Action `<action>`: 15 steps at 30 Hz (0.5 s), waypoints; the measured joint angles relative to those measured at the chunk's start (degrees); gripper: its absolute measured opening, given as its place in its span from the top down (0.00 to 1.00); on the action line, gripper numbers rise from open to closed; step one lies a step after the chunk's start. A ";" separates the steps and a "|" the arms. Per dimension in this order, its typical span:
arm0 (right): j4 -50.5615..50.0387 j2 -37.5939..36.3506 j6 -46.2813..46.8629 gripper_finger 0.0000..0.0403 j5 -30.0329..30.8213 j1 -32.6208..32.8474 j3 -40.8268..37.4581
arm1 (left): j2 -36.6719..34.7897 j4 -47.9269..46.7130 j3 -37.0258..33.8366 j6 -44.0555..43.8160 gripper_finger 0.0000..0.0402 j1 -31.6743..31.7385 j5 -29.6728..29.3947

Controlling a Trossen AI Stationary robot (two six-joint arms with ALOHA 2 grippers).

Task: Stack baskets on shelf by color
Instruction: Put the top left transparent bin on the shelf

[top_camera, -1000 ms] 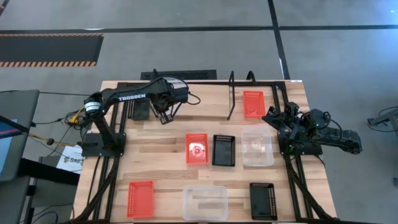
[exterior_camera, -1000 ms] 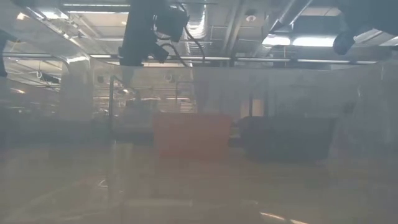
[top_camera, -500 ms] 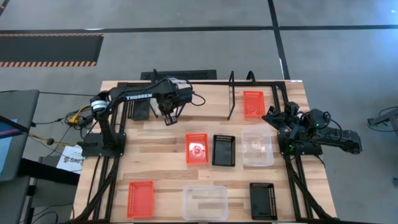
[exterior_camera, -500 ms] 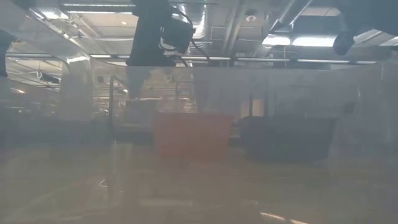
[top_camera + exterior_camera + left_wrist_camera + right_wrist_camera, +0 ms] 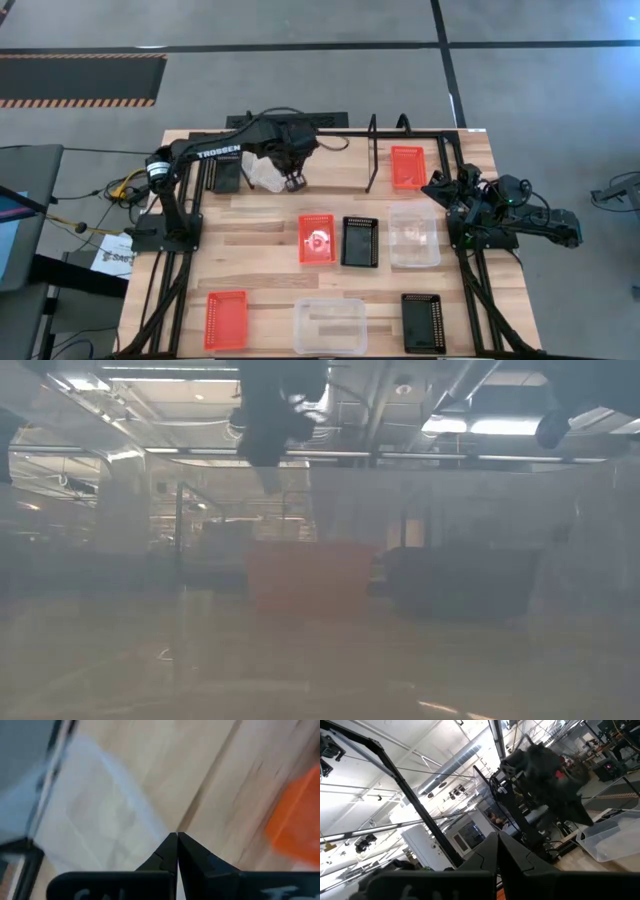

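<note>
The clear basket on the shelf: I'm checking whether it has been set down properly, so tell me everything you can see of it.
The clear basket is a small translucent plastic tray, whitish against the wood, lying at the left part of the shelf, next to a black basket. The left gripper hangs right beside it with fingers together; the left wrist view shows the tray apart from the fingertips. It looks empty. Whether it sits flat, or on another clear basket, cannot be told.

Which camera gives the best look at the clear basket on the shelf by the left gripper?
The high view: the clear basket lies partly hidden under the left arm on the shelf beside the left gripper. The left wrist view shows only a blurred part beyond the shut fingers. The low and right wrist views don't clearly show it.
</note>
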 joint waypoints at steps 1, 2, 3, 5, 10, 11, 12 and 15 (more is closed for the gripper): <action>-0.01 -0.01 0.00 0.92 0.00 0.00 0.00 | 0.00 0.57 1.08 0.03 1.00 -0.26 1.02; -0.02 -0.01 0.00 0.92 0.00 0.00 0.00 | -0.01 1.42 2.01 0.37 1.00 -0.59 2.34; 0.00 -0.01 0.00 0.92 0.00 0.00 0.00 | -0.02 2.71 2.59 0.92 1.00 -0.92 3.93; -0.01 0.00 0.00 0.92 0.00 0.00 0.00 | 0.61 4.93 3.17 1.75 1.00 -1.70 6.37; -0.02 0.01 0.00 0.92 -0.02 -0.11 0.00 | 5.28 5.49 3.21 3.80 1.00 -2.60 7.56; 0.06 0.01 0.00 0.92 0.00 -0.09 0.00 | 6.66 4.99 3.22 4.13 1.00 -2.62 6.66; 0.06 0.01 0.00 0.92 0.07 -0.11 0.00 | 7.97 5.07 3.38 4.22 1.00 -2.62 5.44; 0.13 -0.01 0.01 0.92 0.30 -0.11 -0.02 | 12.40 3.35 5.25 4.30 1.00 -2.60 -0.41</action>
